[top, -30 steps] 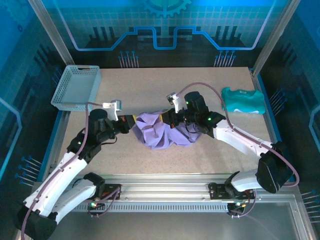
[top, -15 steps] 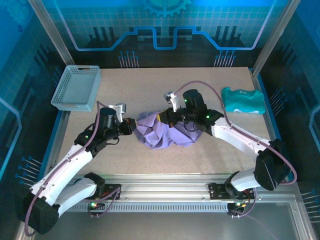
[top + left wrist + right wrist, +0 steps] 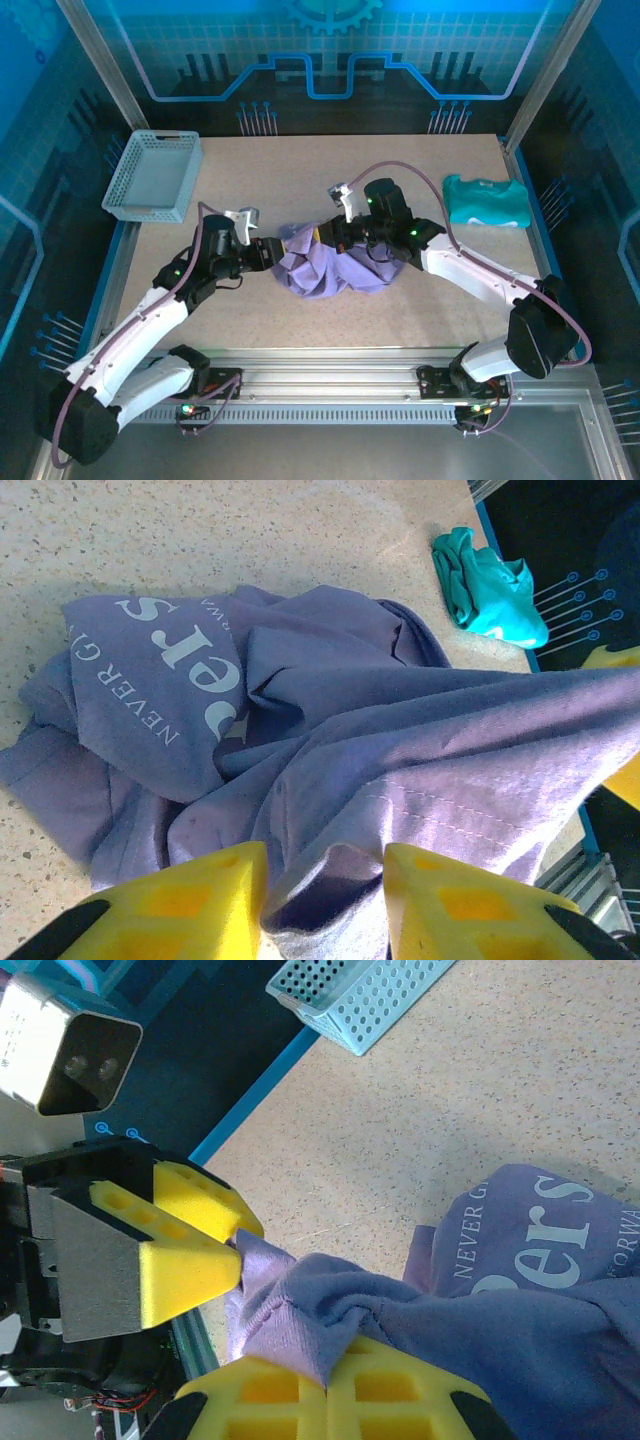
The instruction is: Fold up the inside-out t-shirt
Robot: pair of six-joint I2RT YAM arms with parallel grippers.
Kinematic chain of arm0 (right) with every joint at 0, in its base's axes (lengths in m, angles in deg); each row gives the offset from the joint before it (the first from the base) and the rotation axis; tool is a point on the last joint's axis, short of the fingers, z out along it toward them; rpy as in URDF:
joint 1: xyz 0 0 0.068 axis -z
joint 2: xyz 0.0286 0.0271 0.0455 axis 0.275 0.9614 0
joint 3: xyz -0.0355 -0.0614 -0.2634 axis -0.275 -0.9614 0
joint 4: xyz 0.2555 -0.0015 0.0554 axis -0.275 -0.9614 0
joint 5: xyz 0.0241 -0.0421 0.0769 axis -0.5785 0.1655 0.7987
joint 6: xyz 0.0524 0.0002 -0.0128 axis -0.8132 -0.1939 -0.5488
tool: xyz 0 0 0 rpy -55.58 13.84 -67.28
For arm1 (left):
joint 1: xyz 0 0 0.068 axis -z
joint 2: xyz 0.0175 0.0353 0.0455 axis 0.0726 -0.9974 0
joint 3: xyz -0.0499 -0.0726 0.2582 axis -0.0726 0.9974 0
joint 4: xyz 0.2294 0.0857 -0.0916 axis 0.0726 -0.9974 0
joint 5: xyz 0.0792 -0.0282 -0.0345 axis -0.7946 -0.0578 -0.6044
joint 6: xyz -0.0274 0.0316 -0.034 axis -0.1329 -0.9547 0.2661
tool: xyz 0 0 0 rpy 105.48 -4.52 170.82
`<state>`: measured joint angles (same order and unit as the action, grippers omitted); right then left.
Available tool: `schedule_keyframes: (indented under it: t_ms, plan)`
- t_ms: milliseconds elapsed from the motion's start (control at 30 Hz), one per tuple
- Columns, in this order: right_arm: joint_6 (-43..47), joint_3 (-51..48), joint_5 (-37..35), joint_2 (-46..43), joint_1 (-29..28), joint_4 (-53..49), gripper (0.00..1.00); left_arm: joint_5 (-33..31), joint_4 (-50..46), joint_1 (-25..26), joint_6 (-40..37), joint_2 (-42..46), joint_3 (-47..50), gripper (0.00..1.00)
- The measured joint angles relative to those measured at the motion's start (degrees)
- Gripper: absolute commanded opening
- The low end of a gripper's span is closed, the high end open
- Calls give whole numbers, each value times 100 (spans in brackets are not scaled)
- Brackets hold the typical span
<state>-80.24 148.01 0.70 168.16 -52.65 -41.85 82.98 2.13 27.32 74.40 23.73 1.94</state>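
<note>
Right gripper (image 3: 325,1372) is pressed together on a bunched ridge of the t-shirt (image 3: 335,268). The shirt sits in a crumpled heap on the table (image 3: 300,170), right under and between both tools. Left gripper (image 3: 325,870) is just beside it, tips almost meeting. Its pads stand apart with a hem fold lying loose between them, so it doesn't look like it's clamping anything.

Reckon the step is a regrasp to get the heap opened out. To do it well, the right one should hold its pinch firm and steady the cloth. The left one should close on the fold between its pads, going for a single layer near a hem or sleeve, not a wad.

Pose-wise, both arms reach in low toward the middle, elbows out, fingers pointing at each other. Basket (image 3: 150,175) is well off beyond the left gripper, and the teal garment (image 3: 487,200) lies past the right arm.
</note>
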Motion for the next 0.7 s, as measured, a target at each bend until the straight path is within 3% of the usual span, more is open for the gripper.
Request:
schedule_keyframes:
  t_ms: [100, 267, 533, 700]
  plan:
    - [2, 0, -59, -4, 2, 0, 0, 4, -20, 0, 37, -105, 0, 0]
    - [50, 0, -588, -195, 15, -256, 5, 275, 251, 0, 133, -63, 17, 0]
    - [496, 396, -1515, -337, 37, -1255, 20, 1471, 2559, 0, 935, 542, 149, 0]
    - [977, 439, -1856, -428, 37, -1786, 33, 1659, 2747, 0, 973, 422, 33, 0]
